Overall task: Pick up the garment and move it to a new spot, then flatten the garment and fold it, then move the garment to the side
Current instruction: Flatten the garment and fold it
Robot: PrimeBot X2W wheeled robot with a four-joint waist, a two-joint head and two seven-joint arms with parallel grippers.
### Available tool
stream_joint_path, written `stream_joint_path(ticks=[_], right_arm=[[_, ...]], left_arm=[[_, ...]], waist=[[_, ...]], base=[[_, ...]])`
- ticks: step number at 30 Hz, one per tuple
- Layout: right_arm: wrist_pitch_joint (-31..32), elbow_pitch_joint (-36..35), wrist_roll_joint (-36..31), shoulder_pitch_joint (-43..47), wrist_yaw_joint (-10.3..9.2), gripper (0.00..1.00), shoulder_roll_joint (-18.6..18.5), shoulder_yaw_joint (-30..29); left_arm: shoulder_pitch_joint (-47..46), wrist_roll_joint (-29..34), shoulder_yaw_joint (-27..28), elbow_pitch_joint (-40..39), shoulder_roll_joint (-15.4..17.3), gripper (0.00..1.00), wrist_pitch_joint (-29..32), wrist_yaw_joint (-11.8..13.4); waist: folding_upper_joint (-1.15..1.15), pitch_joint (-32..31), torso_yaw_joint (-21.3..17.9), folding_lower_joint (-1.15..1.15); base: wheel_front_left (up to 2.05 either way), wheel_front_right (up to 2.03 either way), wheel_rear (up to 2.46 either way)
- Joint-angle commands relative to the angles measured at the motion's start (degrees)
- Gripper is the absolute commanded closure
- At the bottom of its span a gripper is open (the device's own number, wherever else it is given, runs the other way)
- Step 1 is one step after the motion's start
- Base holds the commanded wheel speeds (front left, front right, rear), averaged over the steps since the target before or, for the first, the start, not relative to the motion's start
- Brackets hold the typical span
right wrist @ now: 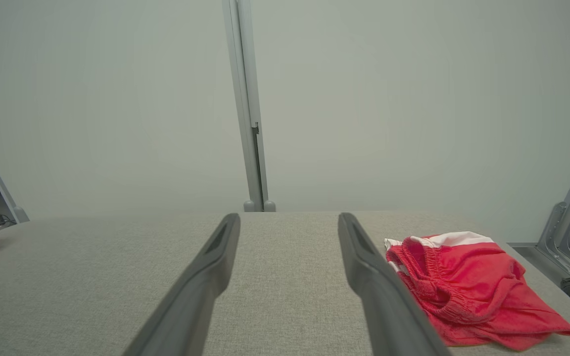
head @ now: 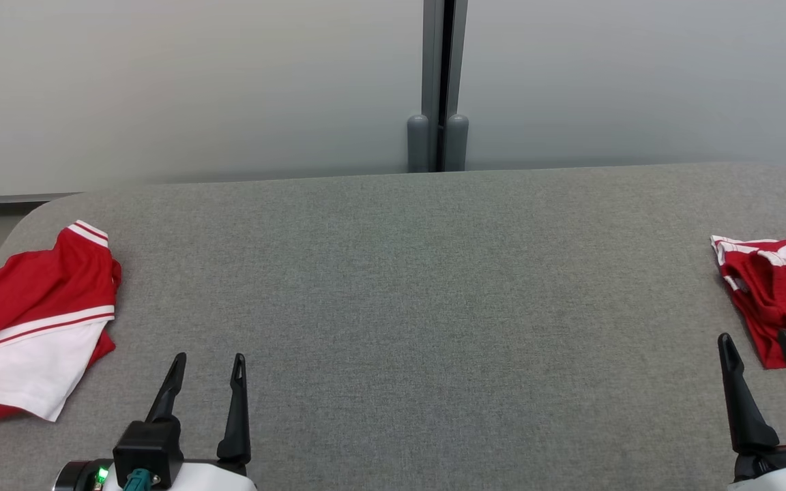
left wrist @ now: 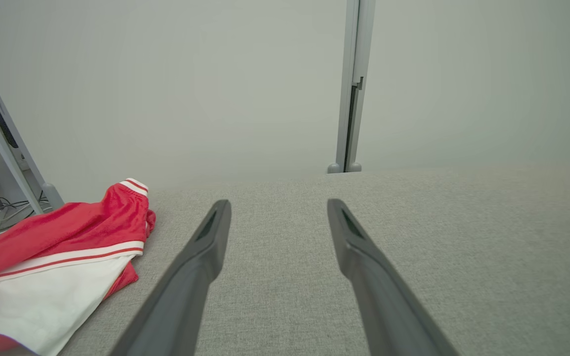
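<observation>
On the grey worktop, a folded red-and-white garment lies at its left edge. Our left gripper hovers at its front, jaws wide and empty. Our right gripper, equally spread and empty, is just beside a crumpled red garment at its right edge.

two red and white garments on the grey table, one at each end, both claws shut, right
Not shut: left claw and right claw are open in the head view. The left garment, right garment and grey table are as you say.
</observation>
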Motion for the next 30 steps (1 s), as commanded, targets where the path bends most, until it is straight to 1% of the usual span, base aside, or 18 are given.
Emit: stream_joint_path(ticks=[1, 13, 20, 25, 30], right_arm=[[0.16, -0.18, -0.15, 0.58, 0.0, 0.0, 0.06, -0.19], [0.96, -0.86, 0.0, 0.96, 0.0, 0.0, -0.03, -0.49], [1.39, -1.19, 0.05, 1.04, 0.0, 0.0, 0.04, -0.8], [1.76, -1.88, -0.04, 1.69, 0.0, 0.0, 0.41, -0.95], [2.59, -3.21, 0.0, 1.8, 0.0, 0.0, 0.62, -0.88]], left_arm=[[0.11, -0.12, 0.07, -0.17, 0.29, 0.0, 0.08, 0.14], [-0.66, -0.55, -0.37, 0.25, 0.01, 0.0, -0.57, 0.39], [-1.7, -0.92, -0.49, 1.0, -0.22, 0.0, -1.11, 0.18], [-2.78, -1.47, -0.67, 1.63, -0.69, 0.0, -1.79, -0.4], [-5.08, -1.62, -1.09, 2.28, -1.15, 0.0, -2.76, -1.39]], waist=[[0.0, 0.0, 0.0, 0.0], [0.0, 0.11, 0.09, 0.0], [0.0, -0.35, 1.29, 0.0], [0.0, -0.37, 4.58, 0.0], [0.0, 0.25, 10.41, 0.0]], base=[[0.0, 0.0, 0.0], [0.0, 0.0, 0.0], [0.0, 0.0, 0.0], [0.0, 0.0, 0.0], [0.0, 0.0, 0.0]])
